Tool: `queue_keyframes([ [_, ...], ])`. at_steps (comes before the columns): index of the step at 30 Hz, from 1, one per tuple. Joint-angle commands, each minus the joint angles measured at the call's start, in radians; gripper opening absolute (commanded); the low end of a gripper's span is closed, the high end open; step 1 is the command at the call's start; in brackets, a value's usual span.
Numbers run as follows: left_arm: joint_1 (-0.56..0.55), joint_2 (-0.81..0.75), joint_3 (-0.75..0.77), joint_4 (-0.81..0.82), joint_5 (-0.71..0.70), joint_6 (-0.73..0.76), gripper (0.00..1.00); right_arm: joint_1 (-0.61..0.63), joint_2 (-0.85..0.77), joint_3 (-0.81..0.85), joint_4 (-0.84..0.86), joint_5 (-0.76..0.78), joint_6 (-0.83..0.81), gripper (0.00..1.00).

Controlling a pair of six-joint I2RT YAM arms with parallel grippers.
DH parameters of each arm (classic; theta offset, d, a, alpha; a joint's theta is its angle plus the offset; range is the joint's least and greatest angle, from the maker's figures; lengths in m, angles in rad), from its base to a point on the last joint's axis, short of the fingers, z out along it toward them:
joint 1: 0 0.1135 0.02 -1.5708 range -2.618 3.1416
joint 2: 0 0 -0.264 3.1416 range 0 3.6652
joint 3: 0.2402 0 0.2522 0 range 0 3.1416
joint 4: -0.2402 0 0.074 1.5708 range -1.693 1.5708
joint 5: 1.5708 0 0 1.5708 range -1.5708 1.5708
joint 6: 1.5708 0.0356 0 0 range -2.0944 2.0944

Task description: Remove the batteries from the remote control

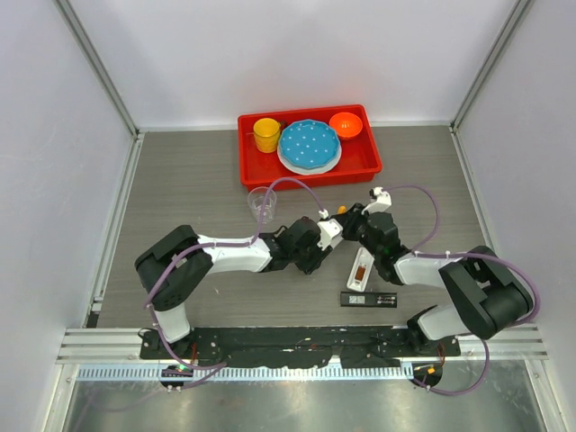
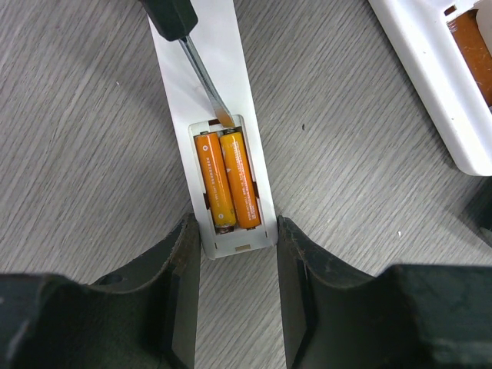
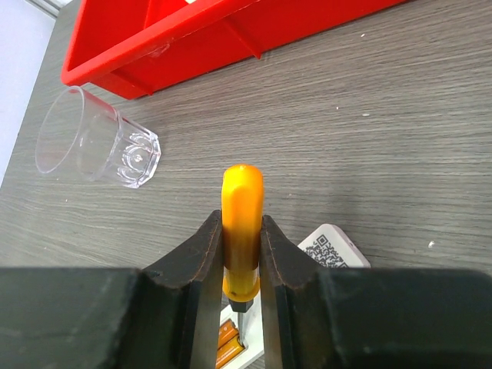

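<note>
In the left wrist view a white remote lies back up with its compartment open, and two orange batteries sit side by side in it. My left gripper is shut on the remote's near end, one finger on each long side. My right gripper is shut on the orange-handled screwdriver. Its blade tip rests at the far end of the compartment, against the batteries. The same batteries show below the handle. In the top view both grippers meet at mid-table.
A second white remote lies open to the right with a brownish battery in it. A long black flat piece lies near it. A clear cup stands left of the grippers. The red tray at the back holds dishes.
</note>
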Motion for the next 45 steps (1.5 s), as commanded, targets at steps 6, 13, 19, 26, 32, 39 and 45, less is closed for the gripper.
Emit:
queue_keyframes([
  [6, 0.005, 0.006, 0.031, -0.002, -0.024, 0.016, 0.25, -0.002, 0.043, 0.043, 0.007, -0.027, 0.005, 0.01],
  [13, 0.005, 0.003, 0.031, -0.004, -0.024, 0.018, 0.23, -0.002, 0.001, 0.017, -0.051, -0.013, 0.008, 0.01],
  [19, 0.006, 0.006, 0.031, -0.004, -0.025, 0.016, 0.22, -0.002, 0.013, 0.018, -0.061, -0.044, 0.027, 0.01],
  [26, 0.005, 0.006, 0.031, -0.004, -0.027, 0.016, 0.20, -0.002, 0.052, 0.021, -0.036, -0.154, 0.105, 0.01],
  [32, 0.005, 0.009, 0.031, -0.004, -0.029, 0.013, 0.16, -0.002, 0.040, 0.015, 0.008, -0.232, 0.201, 0.01],
  [39, 0.006, 0.006, 0.029, -0.004, -0.029, 0.010, 0.14, -0.002, -0.013, 0.004, 0.028, -0.277, 0.277, 0.01],
  [45, 0.005, -0.003, 0.026, -0.002, -0.035, 0.009, 0.14, -0.002, -0.043, -0.003, -0.001, -0.279, 0.280, 0.01],
])
